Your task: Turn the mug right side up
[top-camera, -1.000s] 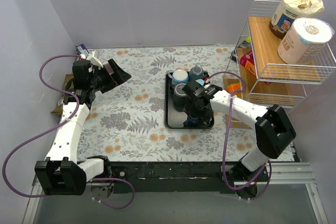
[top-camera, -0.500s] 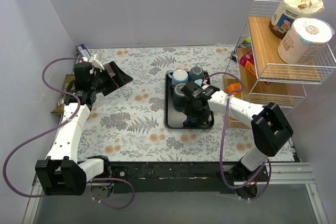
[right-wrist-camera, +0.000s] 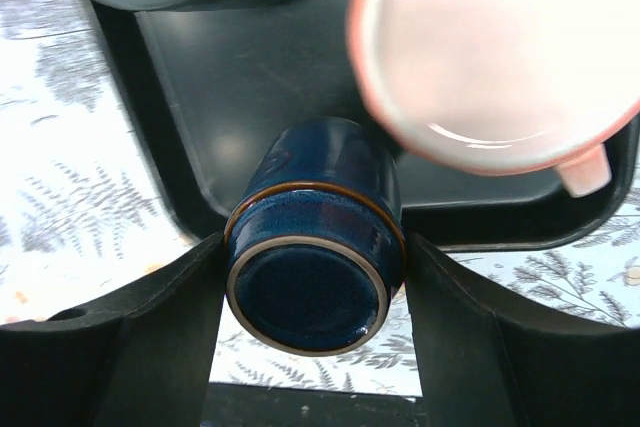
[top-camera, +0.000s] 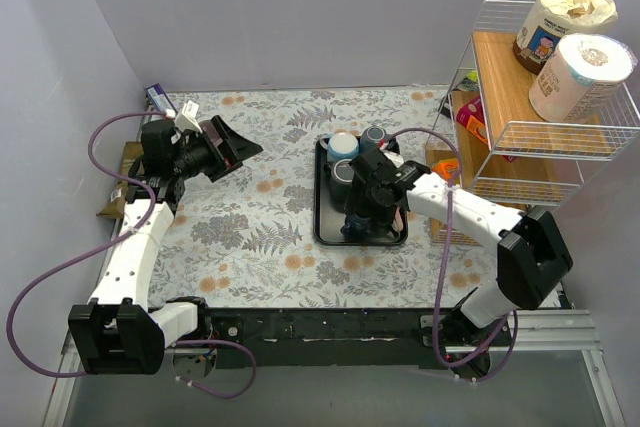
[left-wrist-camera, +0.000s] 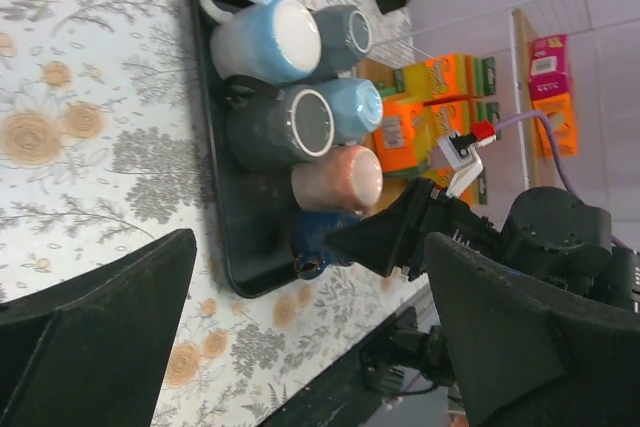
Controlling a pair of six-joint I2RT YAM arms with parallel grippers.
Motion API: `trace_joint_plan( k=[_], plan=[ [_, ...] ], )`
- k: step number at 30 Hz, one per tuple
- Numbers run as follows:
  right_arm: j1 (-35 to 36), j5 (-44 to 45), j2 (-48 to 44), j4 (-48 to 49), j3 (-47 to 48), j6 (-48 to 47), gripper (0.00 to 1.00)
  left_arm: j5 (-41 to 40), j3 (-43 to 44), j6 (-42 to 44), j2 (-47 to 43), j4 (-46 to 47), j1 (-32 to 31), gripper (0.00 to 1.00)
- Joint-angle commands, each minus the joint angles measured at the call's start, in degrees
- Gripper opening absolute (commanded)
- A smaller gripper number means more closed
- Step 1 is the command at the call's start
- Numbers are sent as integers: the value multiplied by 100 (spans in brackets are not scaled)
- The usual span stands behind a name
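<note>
The dark blue mug (right-wrist-camera: 312,282) sat at the near end of the black tray (top-camera: 327,224), right by the tray's near rim. The right claw (top-camera: 362,219) pinched it, one black finger (right-wrist-camera: 140,347) pressed against each side of its body. In the right wrist view the mug's flat, ringed base faced the camera, with the tray floor showing beyond it. The left wrist view showed its handle toward the tray's near edge.

Just beyond it on the tray was a pink mug (right-wrist-camera: 500,47), close beside the blue one; whether the two touched could not be told. Further back on the tray stood a dark grey mug (left-wrist-camera: 285,127), a pale blue mug (left-wrist-camera: 352,107), a light blue mug with a white end (left-wrist-camera: 265,39) and a smaller grey mug (left-wrist-camera: 342,35), packed closely together at the tray's far end.

The left claw (top-camera: 240,145) hung well to the left of the tray above the flowered table (top-camera: 250,237), its fingers spread wide and holding nothing, pointed toward the tray.

To the right of the tray stood a wire rack (top-camera: 560,132), with orange boxes (left-wrist-camera: 420,97) on its lower shelf.
</note>
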Motion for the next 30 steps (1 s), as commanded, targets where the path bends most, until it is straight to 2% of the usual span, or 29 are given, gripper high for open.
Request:
trace_joint_plan(
  k=[1, 8, 12, 14, 20, 28, 30],
  plan=[
    [-4, -413, -641, 617, 400, -329, 1, 867, -247, -451, -195, 676, 36, 98],
    [-4, -826, -1352, 1881, 471, -794, 1, 1616, -669, -1224, -266, 1538, -166, 98],
    [-4, -1019, -1853, 3609, 181, -1146, 1, 1660, -758, -2322, -152, 2609, -455, 98],
    [-13, -1055, -1960, 3912, 224, -1287, 1, 1476, -688, -2656, -143, 3015, -649, 98],
    [-31, -1388, -2065, 4650, 585, -1656, 1, 1317, -230, -2921, 120, 3191, -1527, 98],
    [-31, -1880, -2408, 5512, 515, -2061, 1, 1519, -371, -4228, 173, 4972, -1845, 98],
    [-31, -2029, -2470, 5705, 497, -2087, 1, 1475, -441, -4520, 208, 5151, -1854, 98]
  ],
)
